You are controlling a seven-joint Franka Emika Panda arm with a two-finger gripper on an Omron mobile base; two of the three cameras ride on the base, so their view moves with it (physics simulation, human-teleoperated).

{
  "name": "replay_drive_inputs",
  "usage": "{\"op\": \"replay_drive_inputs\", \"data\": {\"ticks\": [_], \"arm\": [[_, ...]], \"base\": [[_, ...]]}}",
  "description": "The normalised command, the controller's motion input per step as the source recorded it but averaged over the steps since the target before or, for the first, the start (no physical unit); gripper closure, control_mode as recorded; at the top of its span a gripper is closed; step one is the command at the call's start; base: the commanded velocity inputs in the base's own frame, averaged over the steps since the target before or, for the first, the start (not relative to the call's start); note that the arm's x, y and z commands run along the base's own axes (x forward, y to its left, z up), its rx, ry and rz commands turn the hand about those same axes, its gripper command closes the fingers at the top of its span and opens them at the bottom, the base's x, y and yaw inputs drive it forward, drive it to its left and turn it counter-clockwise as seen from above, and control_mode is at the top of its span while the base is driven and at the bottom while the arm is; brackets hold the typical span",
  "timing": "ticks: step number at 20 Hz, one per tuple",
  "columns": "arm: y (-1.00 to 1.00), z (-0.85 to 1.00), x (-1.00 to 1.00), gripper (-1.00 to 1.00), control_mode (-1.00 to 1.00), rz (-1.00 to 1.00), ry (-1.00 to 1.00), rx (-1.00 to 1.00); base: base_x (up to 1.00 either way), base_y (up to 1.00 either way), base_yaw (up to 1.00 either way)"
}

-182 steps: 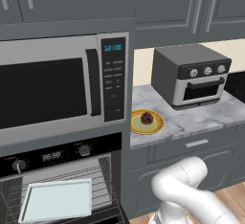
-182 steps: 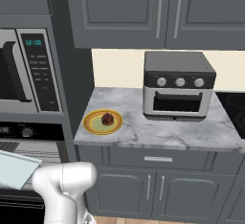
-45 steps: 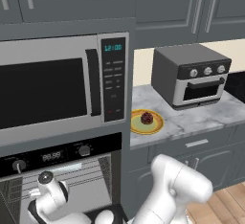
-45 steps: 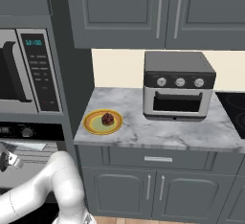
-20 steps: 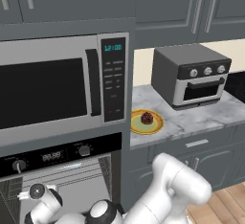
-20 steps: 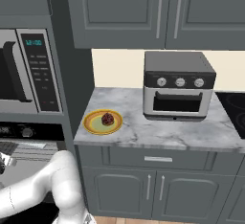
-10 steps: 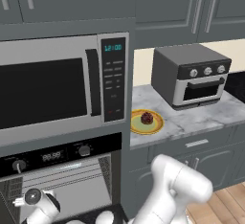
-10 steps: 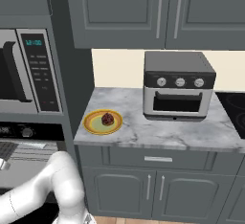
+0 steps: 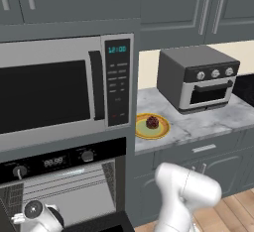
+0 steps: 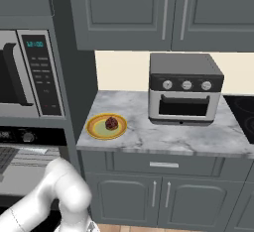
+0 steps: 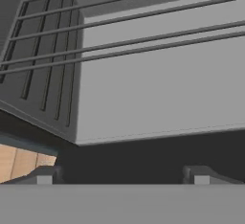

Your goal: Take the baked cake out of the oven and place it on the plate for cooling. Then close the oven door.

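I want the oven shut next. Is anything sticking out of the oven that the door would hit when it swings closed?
Nothing visible does. The oven cavity shows wire racks and a pale tray, nothing protruding. The end effector is open, facing the opening. The cake already sits on the plate.

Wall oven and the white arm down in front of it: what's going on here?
The small dark reddish-brown cake already sits on the yellow-rimmed round plate on the marble counter. The white arm reaches low at the wide built-in wall oven, whose cavity is open. Its end effector is open, holding nothing, facing the wire racks.
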Motion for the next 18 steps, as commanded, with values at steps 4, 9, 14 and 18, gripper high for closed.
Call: {"op": "replay_drive_inputs", "data": {"ticks": [4, 9, 14, 18], "arm": [[-0.19, 0.21, -0.56, -1.00, -1.00, 0.02, 0.02, -0.01], [-0.27, 0.25, -0.62, -1.00, -1.00, 0.10, 0.02, -0.03], [-0.25, 0.31, -0.61, -1.00, -1.00, 0.02, 0.06, 0.00], [-0.23, 0.30, -0.58, -1.00, -1.00, 0.00, 0.15, 0.00]], "base": [[0.00, 0.00, 0.00], [0.00, 0.00, 0.00], [0.00, 0.00, 0.00], [0.00, 0.00, 0.00]]}}
